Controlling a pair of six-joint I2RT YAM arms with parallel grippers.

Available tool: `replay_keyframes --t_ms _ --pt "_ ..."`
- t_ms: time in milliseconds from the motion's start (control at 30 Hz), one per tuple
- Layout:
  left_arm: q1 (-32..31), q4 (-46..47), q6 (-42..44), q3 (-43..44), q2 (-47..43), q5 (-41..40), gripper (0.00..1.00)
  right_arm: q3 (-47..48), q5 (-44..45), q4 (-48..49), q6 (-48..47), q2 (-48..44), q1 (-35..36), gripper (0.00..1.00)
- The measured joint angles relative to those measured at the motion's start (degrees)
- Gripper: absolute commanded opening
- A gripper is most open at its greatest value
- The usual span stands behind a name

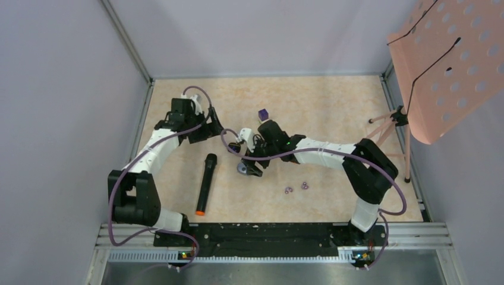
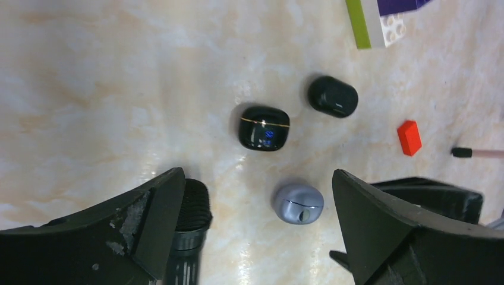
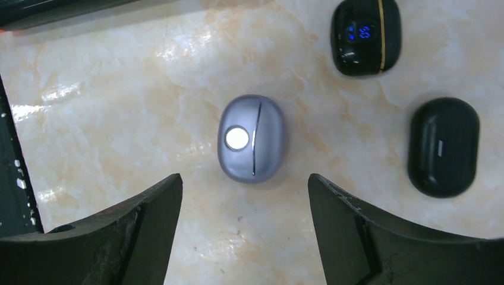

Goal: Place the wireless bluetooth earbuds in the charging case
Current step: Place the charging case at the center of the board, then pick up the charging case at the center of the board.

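Hovering right gripper (image 3: 243, 199): hangs right over the silver case (image 3: 252, 138), fingers spread wide with one on either side of it, not touching, nothing held.
Left gripper (image 2: 257, 178): also spread and empty, up off the table (image 3: 107, 89). Its own camera shows the silver case low down between its fingers.
Silver case: lies flat on the table, and the lid seam looks shut to me.
Glossy black case (image 2: 264, 127): near the silver case, little blue display lit, shut too.
Matte black case (image 2: 333, 96): a bit further from the silver case, beside the glossy one, shut.
Microphone (image 1: 205, 183): on the left arm's side of the silver case, lying flat.
Purple earbuds (image 1: 289, 190): apart from the silver case, over toward the right arm's base.
Step in hand: my read is it's lining up to grab the silver case, so early days, nothing opened yet.
Next move: I'd guess the right gripper drops and squeezes it dead centre. That shell looks smooth and rounded, so an off-centre pinch could squirt it out. Then the lid has to come open, probably a job for the left gripper.
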Motion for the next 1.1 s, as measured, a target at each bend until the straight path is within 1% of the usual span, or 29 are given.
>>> replay_keyframes --t_ms 200,400,500,567,600,633,667,700,767,967,1033,1100 --pt "6.16 -1.38 0.61 0.24 -1.49 0.57 0.98 2.73 7.13 0.63 2.36 3.96 4.74 0.78" --pt "8.63 -1.75 0.35 -0.28 -2.69 1.97 0.96 3.96 12.0 0.42 2.54 7.3 5.66 0.78" --pt "9.42 -1.75 0.31 -1.01 -3.58 2.64 0.95 4.74 13.42 0.04 2.49 8.74 5.66 0.71" --pt "9.88 -1.73 0.24 -1.38 -3.85 3.3 0.94 4.76 13.86 -0.39 2.36 9.07 5.66 0.61" --pt "10.05 -1.66 0.11 -1.51 -3.91 3.61 0.93 4.76 13.86 -0.59 2.14 9.16 5.66 0.55" --pt "10.16 -1.42 0.02 -1.73 -3.93 4.0 0.92 4.76 13.79 -0.76 1.95 9.22 5.66 0.45" --pt "10.25 -1.29 -0.13 -1.95 -3.96 4.42 0.91 4.76 13.62 -0.92 1.66 9.29 5.66 0.38" --pt "10.34 -1.16 -0.26 -2.16 -3.96 5.01 0.9 4.76 13.38 -1.05 1.2 9.31 5.66 0.33" --pt "10.38 -0.76 -0.61 -2.64 -3.96 6.19 0.88 4.76 12.61 -1.09 0.33 9.33 5.66 0.3" --pt "10.32 2.05 -1.11 -4.07 -3.87 12.81 0.85 4.83 13.05 -2.29 -4.74 7.78 5.25 0.29" --pt "10.19 3.58 -1.18 -4.35 -3.61 16.72 0.85 4.74 13.05 -3.04 -7.08 5.14 4.68 0.29" --pt "9.88 5.84 -1.55 -4.39 -3.13 21.88 0.85 4.66 12.92 -3.23 -9.55 0.52 3.34 0.29"
